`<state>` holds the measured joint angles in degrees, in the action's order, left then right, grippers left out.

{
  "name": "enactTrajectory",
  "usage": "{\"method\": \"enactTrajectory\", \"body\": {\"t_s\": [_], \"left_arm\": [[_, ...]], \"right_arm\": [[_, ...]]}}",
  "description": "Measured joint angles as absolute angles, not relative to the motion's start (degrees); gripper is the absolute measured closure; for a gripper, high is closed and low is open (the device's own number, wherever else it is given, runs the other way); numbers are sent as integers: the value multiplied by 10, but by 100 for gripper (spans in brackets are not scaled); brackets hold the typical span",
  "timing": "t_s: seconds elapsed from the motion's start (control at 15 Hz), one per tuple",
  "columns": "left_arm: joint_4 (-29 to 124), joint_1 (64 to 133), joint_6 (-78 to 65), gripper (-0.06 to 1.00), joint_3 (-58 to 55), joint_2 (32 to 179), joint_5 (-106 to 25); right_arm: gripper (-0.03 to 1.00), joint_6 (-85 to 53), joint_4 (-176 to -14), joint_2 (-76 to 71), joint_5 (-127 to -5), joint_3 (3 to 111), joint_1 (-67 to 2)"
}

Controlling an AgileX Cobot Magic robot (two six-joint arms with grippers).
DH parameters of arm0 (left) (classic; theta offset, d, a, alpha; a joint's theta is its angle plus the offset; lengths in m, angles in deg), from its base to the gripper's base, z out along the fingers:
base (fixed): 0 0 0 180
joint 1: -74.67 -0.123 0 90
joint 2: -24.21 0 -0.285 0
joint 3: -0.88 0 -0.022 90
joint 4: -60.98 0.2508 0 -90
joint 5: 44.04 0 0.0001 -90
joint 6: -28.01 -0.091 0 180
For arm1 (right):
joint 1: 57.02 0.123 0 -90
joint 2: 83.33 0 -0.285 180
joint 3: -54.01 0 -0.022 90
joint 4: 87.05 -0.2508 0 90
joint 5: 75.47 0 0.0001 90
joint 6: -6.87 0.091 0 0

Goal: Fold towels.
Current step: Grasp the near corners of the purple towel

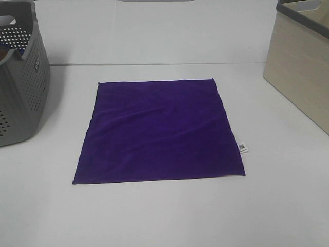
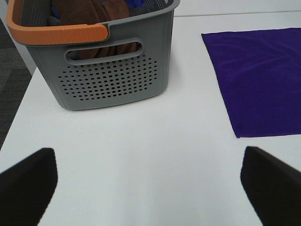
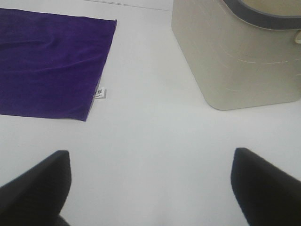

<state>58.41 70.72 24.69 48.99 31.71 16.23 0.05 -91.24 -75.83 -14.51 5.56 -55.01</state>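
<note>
White table (image 1: 288,206) carries the purple towel (image 1: 159,131) spread flat at centre frame, ready for folding; left pincer (image 2: 149,186) and right pincer (image 3: 149,183) gape wide, empty.

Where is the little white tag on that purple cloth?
In the high view the white tag sticks out from the right edge of the purple towel, near its front corner, on the side toward the beige bin.

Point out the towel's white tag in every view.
Exterior high: the tag sticks out from the towel's right edge, near the front corner.
Left wrist: not in it; only the towel's opposite side shows.
Right wrist: the tag is on the towel edge facing the beige bin.
Shared landmark: the purple towel.
</note>
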Motion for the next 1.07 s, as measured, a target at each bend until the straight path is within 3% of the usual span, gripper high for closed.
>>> {"method": "enactTrajectory", "body": {"t_s": [1.07], "left_arm": [[584,707,247,-4,490,317,162]], "right_arm": [[7,1,-912,-758,-145,56,-550]]}}
